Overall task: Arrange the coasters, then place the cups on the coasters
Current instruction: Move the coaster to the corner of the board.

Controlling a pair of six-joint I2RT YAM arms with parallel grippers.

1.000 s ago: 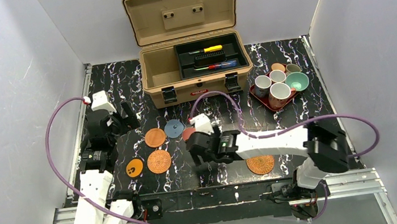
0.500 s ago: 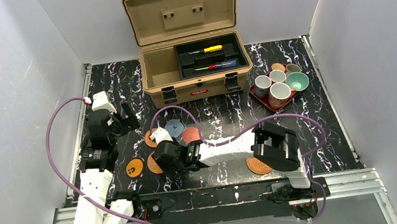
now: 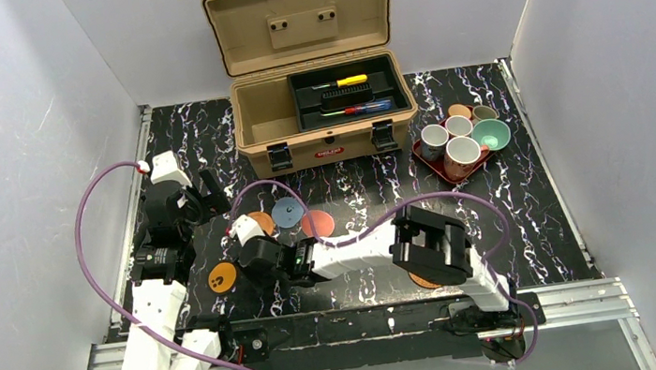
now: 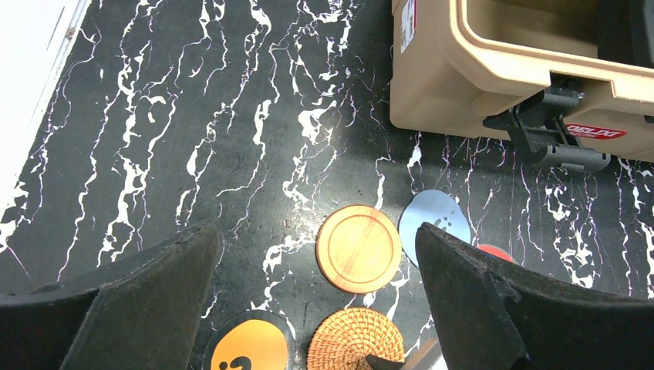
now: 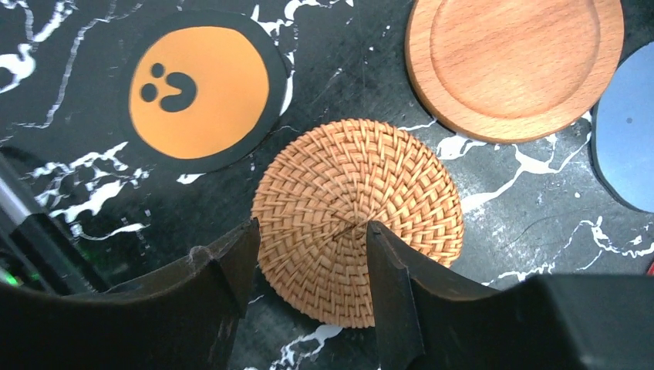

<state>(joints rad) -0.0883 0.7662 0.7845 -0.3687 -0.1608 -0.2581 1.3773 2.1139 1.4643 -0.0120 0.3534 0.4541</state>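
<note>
marbled black table [image 3: 535, 207] carries everything. tan toolbox [image 3: 328, 142] stands open at the middle of the back edge, lid up. right arm [image 3: 360, 249] lies across the front of the table into its left half. right gripper [image 5: 308, 231] hangs over a woven coaster [image 5: 359, 193], jaws about half apart with a finger over each side of the disc's near part; whether they touch it cannot be told. left gripper [image 4: 316, 231] is raised near the left edge, jaws wide, holding nothing. dark red tray [image 3: 433, 164] sits toward the back right corner with all six cups [image 3: 463, 154] packed close on it.

coasters lie flat, left of centre. wooden coaster [image 5: 513, 62] is just behind the woven one, blue-grey coaster [image 3: 287, 212] beside it to the right, pinkish-red coaster [image 3: 317, 223] next right again. orange coaster with black marks [image 5: 199, 91] lies to the woven one's left, toward the left edge. second woven coaster [image 3: 423, 280] peeks from under the right arm near the front edge.
</note>
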